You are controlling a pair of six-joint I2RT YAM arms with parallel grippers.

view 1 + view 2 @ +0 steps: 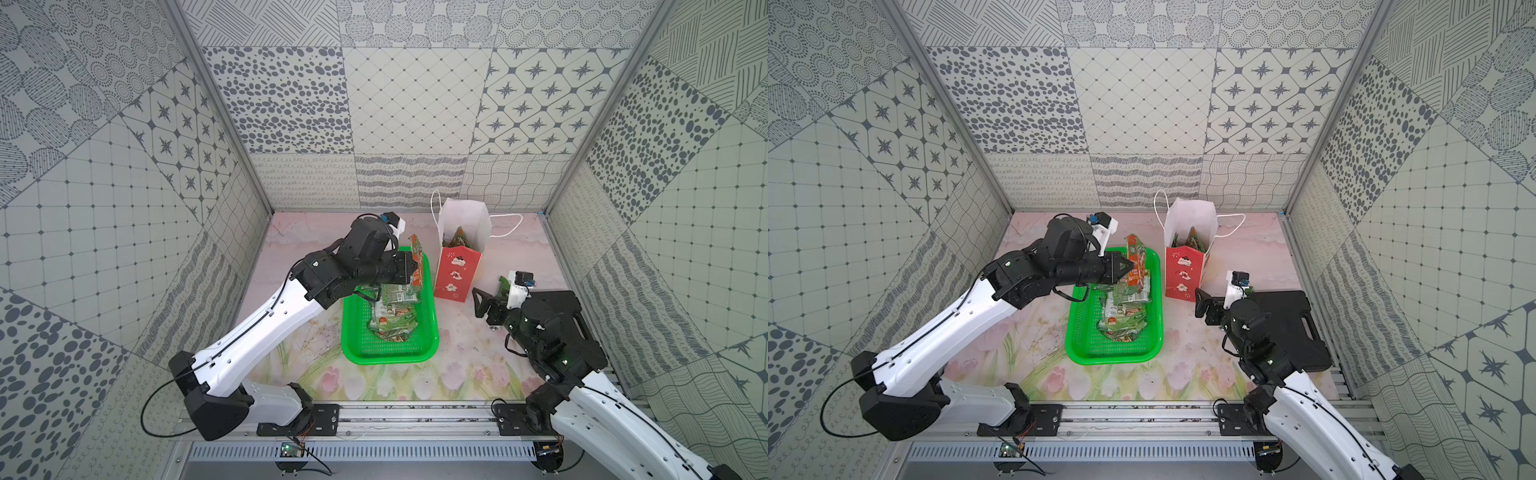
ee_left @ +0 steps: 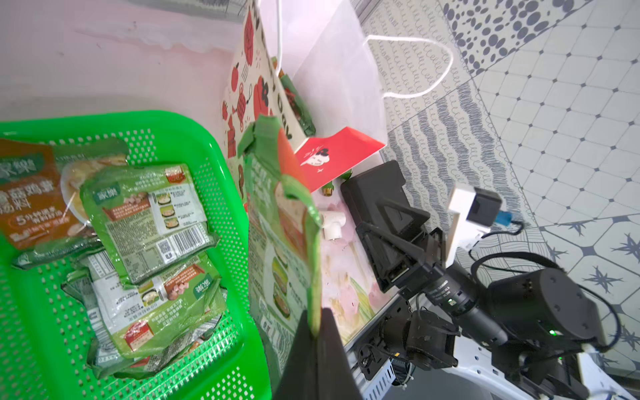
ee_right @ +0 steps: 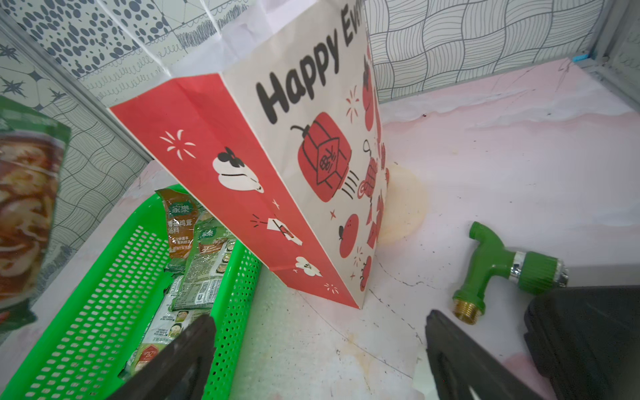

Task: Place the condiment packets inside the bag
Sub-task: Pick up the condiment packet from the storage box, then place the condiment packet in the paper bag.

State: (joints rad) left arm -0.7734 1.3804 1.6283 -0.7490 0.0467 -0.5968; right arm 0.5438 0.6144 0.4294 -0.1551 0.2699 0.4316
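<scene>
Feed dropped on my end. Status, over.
Left gripper shut on one condiment packet, lifted above basket. Right gripper open, empty, near bag. Packets already in bag; remaining packets in basket. Nothing between packet and bag.

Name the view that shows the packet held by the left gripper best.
The left wrist view: the held packet fills the middle, pinched in the left gripper. Both top views show it small; the right wrist view catches only a cropped part.
</scene>
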